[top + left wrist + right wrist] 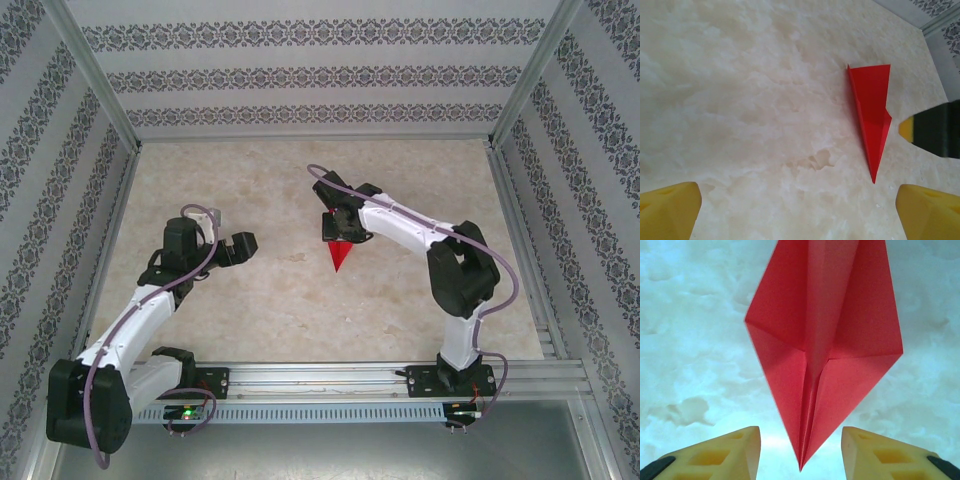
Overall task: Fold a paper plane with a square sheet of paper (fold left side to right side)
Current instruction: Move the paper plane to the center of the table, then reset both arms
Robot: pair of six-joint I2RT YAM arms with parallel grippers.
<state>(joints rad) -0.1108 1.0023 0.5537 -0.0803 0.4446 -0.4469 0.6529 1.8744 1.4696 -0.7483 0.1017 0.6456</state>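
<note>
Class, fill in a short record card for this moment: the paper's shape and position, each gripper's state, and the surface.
Paper: red paper sheet, folded into a narrow pointed shape, flaps meeting along a centre crease
Position: on the table, mid-workspace, sharp tip pointing toward the arm bases
Surface: pale marbled table
Right gripper: open, over the paper; in its wrist view the fingers sit either side of the sharp tip
Left gripper: open, apart from the paper, holding nothing
</note>
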